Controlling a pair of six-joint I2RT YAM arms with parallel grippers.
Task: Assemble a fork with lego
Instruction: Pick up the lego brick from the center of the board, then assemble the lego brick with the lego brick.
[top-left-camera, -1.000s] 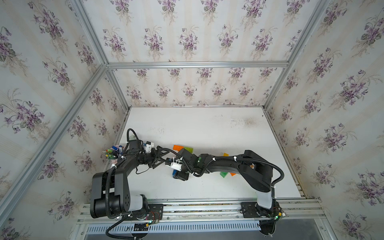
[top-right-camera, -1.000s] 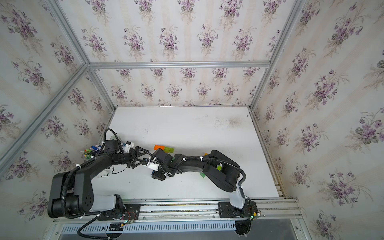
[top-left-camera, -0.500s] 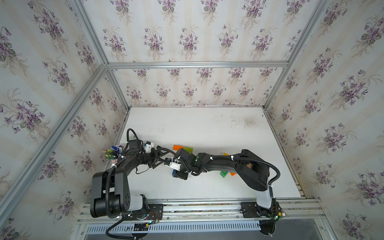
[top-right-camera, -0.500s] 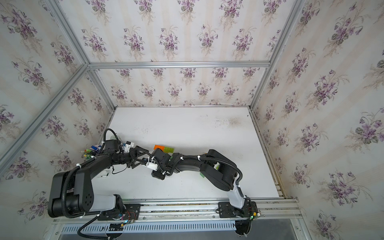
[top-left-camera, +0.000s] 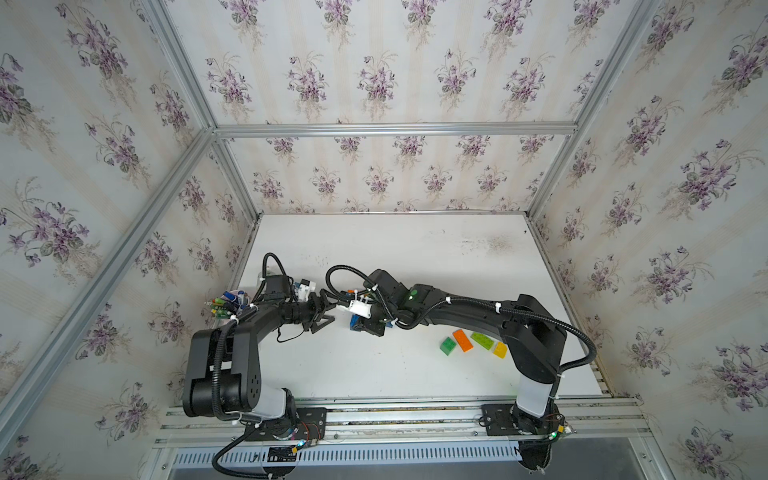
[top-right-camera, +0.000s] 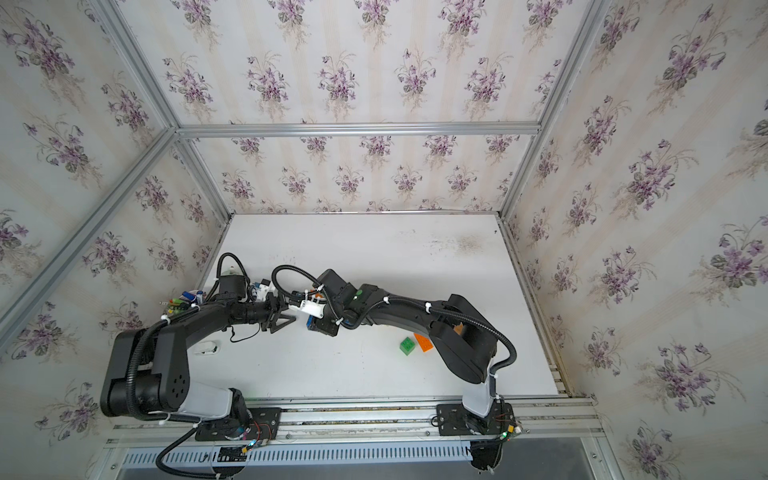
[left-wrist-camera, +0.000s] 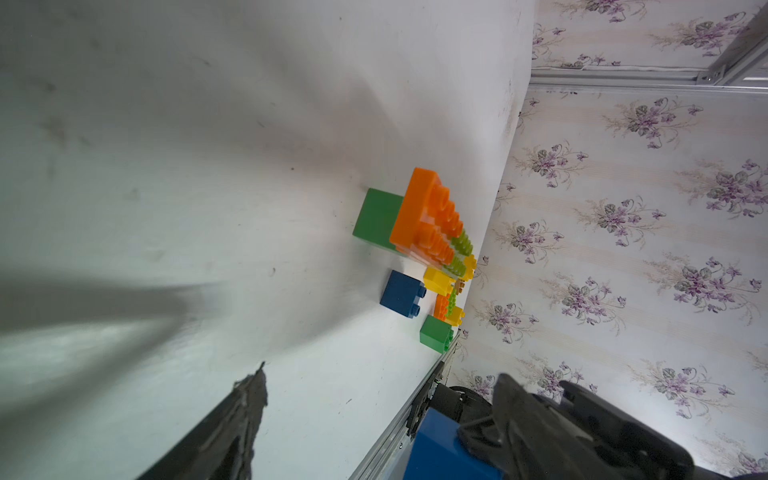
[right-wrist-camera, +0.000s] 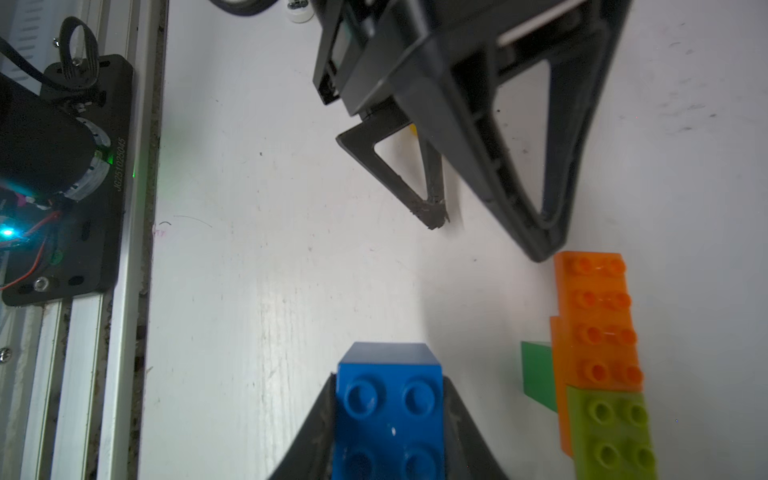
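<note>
My right gripper (right-wrist-camera: 388, 384) is shut on a blue lego brick (right-wrist-camera: 388, 411), studs facing the wrist camera; the brick also shows in both top views (top-left-camera: 354, 323) (top-right-camera: 309, 322). My left gripper (top-left-camera: 328, 313) stands open and empty just to its left, fingertips towards the brick (left-wrist-camera: 432, 453). In the right wrist view the left gripper (right-wrist-camera: 486, 232) hangs over the table beyond the blue brick. Beside it lies a joined piece: an orange brick (right-wrist-camera: 594, 324) and a lime brick (right-wrist-camera: 611, 432) on a green one (right-wrist-camera: 538, 374). The right arm mostly hides this piece from above.
Loose bricks lie front right: green (top-left-camera: 448, 345), orange (top-left-camera: 462, 340), lime (top-left-camera: 482, 340), yellow (top-left-camera: 500, 350). A dark blue brick (left-wrist-camera: 401, 293) sits among others. Marker pens (top-left-camera: 226, 305) stand at the left wall. The metal rail (top-left-camera: 374, 415) runs along the front edge.
The right gripper closed on the blue brick and carried it a little away from the front edge. The left gripper stayed in place, its jaws narrowing slightly.
</note>
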